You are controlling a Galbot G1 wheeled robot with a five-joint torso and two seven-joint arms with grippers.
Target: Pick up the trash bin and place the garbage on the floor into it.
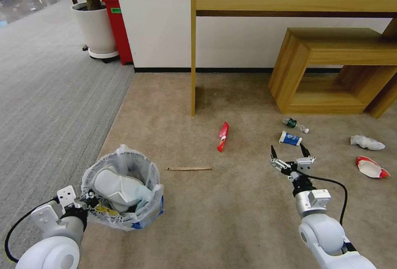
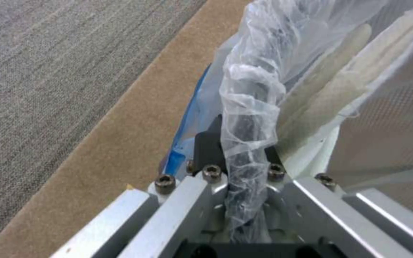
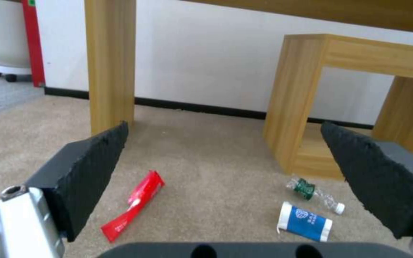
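Nearest of all, the left gripper (image 2: pixel 245 179) is clamped on the rim of the trash bin (image 1: pixel 122 190), its fingers pinching a bunched fold of the translucent liner bag (image 2: pixel 249 107). The bin sits low at the robot's left on the beige carpet (image 1: pixel 231 219), close to the seam with the grey ribbed carpet (image 1: pixel 49 95). It is small, round and dark under crinkly whitish plastic with a blue patch at the base, and a white slipper (image 1: pixel 118 188) fills most of its mouth. I judge it light but awkward: the rim is stiff enough to hold, yet the film over it looks slippery, so the pinch should take in the hard edge and not the plastic alone.

Ahead on the right, the right gripper (image 1: pixel 289 152) hangs spread wide and empty above the carpet, its black foam pads (image 3: pixel 91 168) well apart.

Litter lies beyond it, largest first. A torn red-white paper cup (image 1: pixel 371 167) and a crumpled white tissue (image 1: pixel 367 142) lie far right (both soft, likely to crush). A thin wooden stick (image 1: pixel 189 168) lies flat between the bin and the right gripper; it is stiff and sits low in the pile, so it is best taken at its middle. A red wrapper (image 3: pixel 132 206) looks limp and glossy. The blue-white cup (image 3: pixel 304 221) lies on its side just beyond the right gripper, probably easiest taken across its body. The tiny clear bottle (image 3: pixel 314 193) with a green label lies beside it and would likely roll.
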